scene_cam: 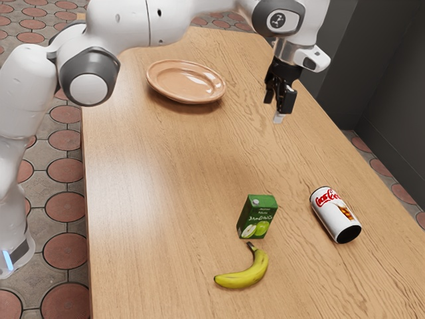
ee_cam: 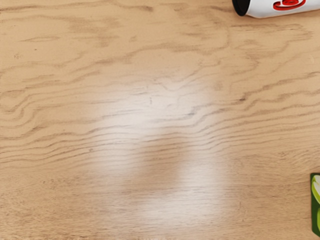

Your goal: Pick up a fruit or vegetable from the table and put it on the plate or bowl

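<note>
As far as I could judge, the task had hardly begun. The banana (scene_cam: 244, 271), the one fruit on the table (scene_cam: 166, 186), lay flat near the near edge, just in front of a green juice carton (scene_cam: 256, 217), with nothing touching it. The plate (scene_cam: 169, 78) sat bare at the far end, toward the exterior view's left and well apart from the banana. My gripper (scene_cam: 279, 109) hung above the table's far half, to the exterior view's right of the plate. It looked spread, it held nothing, and it pointed down at bare wood. A soda can (scene_cam: 335, 214) lay on its side to the exterior view's right of the carton, its open mouth facing the near edge.

So everything was left to do: bring the hand across to the near end, come down over the banana, close on it, lift, carry it back to the far end and set it on the plate. I judged the carton the nuisance, standing so close to the banana's stem.

For the banana, the plate, the hand's state and the whole layout I relied on the exterior view. The wrist view added what lay straight under the hand: plain wood grain with a pale sheen and a soft shadow. At its margins were the can's dark rim with a bit of red label (ee_cam: 270, 7) and a sliver of the carton (ee_cam: 316, 202), so the hand faced roughly toward that cluster
</note>
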Controlling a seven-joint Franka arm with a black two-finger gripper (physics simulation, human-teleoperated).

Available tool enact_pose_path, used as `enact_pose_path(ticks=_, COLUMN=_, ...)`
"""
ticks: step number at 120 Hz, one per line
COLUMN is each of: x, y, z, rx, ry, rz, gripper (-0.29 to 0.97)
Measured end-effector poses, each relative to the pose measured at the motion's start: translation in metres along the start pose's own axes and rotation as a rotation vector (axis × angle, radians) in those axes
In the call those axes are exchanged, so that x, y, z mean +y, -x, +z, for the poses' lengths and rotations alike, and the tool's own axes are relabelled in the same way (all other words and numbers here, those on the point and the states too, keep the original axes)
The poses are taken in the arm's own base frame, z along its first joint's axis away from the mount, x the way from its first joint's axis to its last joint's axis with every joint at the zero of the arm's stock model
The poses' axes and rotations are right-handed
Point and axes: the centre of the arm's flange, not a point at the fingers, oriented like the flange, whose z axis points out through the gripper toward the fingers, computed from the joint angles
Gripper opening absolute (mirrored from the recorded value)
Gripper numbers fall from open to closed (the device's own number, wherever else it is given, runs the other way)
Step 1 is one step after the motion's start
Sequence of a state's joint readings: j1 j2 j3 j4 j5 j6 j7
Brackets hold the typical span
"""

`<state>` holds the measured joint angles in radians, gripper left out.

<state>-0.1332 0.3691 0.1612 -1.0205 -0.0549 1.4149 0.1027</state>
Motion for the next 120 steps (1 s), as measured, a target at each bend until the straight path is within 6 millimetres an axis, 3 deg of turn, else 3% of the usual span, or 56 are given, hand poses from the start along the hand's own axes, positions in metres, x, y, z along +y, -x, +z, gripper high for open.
enact_pose_path(ticks=49, x=0.000, y=-0.001, z=0.001, rx=-0.004, ry=-0.002, rz=-0.040, gripper=0.68)
enact_pose_path(ticks=54, x=0.027, y=-0.001, z=-0.001, rx=0.001, ry=0.017, rz=-0.010, gripper=0.68)
enact_pose_path(ticks=68, x=0.147, y=0.011, z=-0.006, rx=-0.009, ry=0.034, rz=0.081, gripper=0.68)
enact_pose_path(ticks=75, x=0.189, y=0.020, z=-0.007, rx=-0.017, ry=0.032, rz=0.072, gripper=0.68)
enact_pose_path(ticks=92, x=0.247, y=0.036, z=-0.005, rx=-0.042, ry=0.048, rz=-0.048, gripper=0.68)
enact_pose_path(ticks=109, x=0.267, y=0.024, z=0.025, rx=-0.065, ry=0.044, rz=-0.217, gripper=0.68)
enact_pose_path(ticks=120, x=0.274, y=0.021, z=0.028, rx=-0.038, ry=0.029, rz=-0.326, gripper=0.68)
